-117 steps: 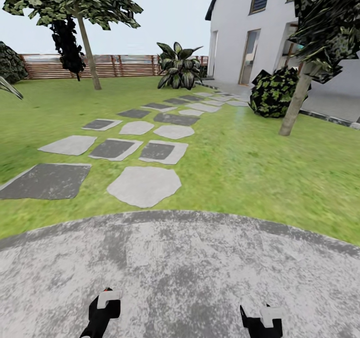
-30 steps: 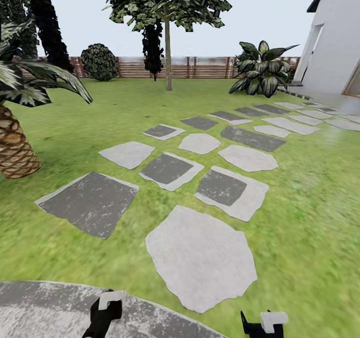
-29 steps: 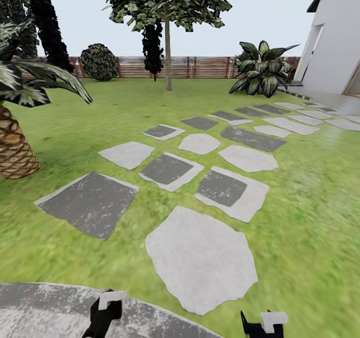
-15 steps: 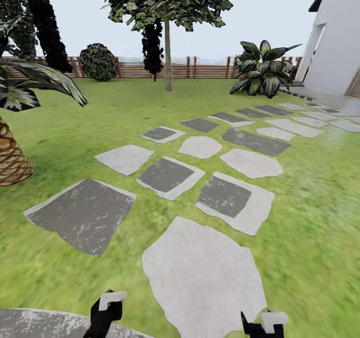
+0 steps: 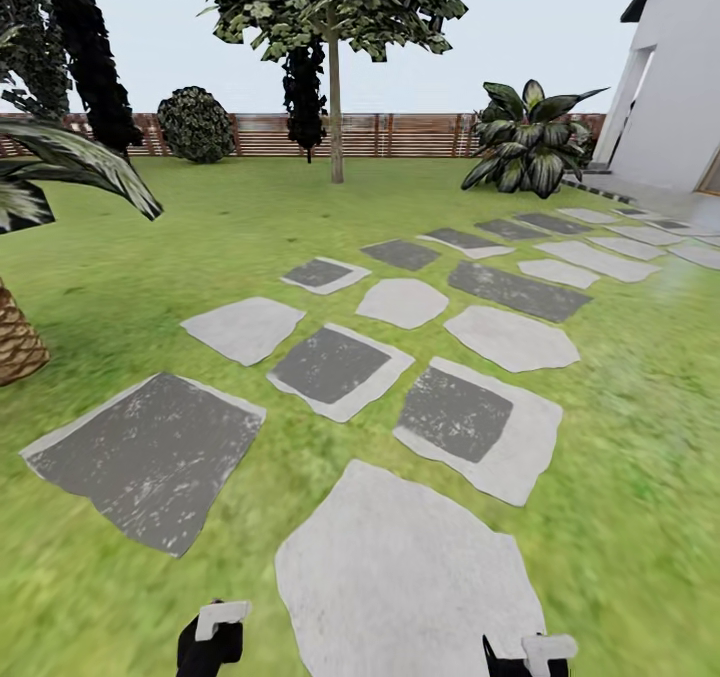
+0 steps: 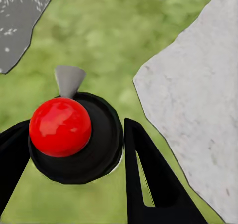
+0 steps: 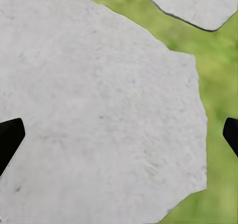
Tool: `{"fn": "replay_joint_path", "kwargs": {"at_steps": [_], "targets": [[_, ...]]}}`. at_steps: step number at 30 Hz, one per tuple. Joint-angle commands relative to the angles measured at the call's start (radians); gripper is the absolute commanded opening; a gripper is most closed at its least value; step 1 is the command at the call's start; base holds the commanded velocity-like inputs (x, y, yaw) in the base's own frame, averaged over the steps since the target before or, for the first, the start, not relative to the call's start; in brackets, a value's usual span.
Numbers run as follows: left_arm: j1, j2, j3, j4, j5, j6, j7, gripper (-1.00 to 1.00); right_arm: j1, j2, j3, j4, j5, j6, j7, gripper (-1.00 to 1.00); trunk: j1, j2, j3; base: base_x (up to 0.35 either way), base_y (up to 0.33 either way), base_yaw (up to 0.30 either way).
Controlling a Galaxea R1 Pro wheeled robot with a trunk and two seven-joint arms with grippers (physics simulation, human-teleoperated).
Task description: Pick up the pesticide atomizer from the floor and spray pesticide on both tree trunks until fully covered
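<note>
Pesticide atomizer [image 6: 74,137], a dark green-black round bottle with a glossy red top and a pale grey trigger nozzle, sits between the 2 black fingers [image 6: 148,184] of the left gripper [image 6: 69,149], which pinch its body over green grass lawn [image 6: 124,30]. In the head view the left gripper [image 5: 210,642] shows at the near left edge and the right gripper [image 5: 525,657] at the near right, above a large pale grey stepping stone [image 5: 410,577]. The right gripper [image 7: 119,134] has its fingertips [image 7: 10,137] spread wide with nothing between them, over that stone. Farther off, dark and light grey stepping stones [image 5: 330,362] lead toward a white house [image 5: 670,87] at the far right. A tall tree [image 5: 335,7] with a slim pale trunk [image 5: 336,117] stands before the red-brown slatted wooden fence [image 5: 400,135].
</note>
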State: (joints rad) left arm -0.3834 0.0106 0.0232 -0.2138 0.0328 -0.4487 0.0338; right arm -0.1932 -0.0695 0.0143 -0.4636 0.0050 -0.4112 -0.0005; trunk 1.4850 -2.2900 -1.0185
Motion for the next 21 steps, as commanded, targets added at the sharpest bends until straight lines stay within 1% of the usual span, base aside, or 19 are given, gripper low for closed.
{"fn": "replay_joint_path", "kwargs": {"at_steps": [1, 6, 21], "targets": [[0.000, 0.000, 0.000, 0.001, 0.000, -0.001, 0.000, -1.00, 0.000, 0.001, 0.000, 0.007, 0.000, 0.000, 0.000, 1.00, 0.000, 0.000, 0.000, 0.341, 0.000, 0.000], [0.000, 0.000, 0.000, 0.002, 0.001, -0.002, 0.000, -1.00, 0.000, 0.003, 0.001, 0.037, -0.001, 0.000, -0.002, 1.00, 0.000, 0.000, 0.000, 0.341, 0.000, 0.000], [0.000, 0.002, 0.000, 0.001, 0.000, -0.005, 0.000, -1.00, 0.000, 0.002, 0.001, 0.039, -0.002, -0.001, -0.003, 1.00, 0.000, 0.000, 0.000, 0.341, 0.000, 0.000]]}}
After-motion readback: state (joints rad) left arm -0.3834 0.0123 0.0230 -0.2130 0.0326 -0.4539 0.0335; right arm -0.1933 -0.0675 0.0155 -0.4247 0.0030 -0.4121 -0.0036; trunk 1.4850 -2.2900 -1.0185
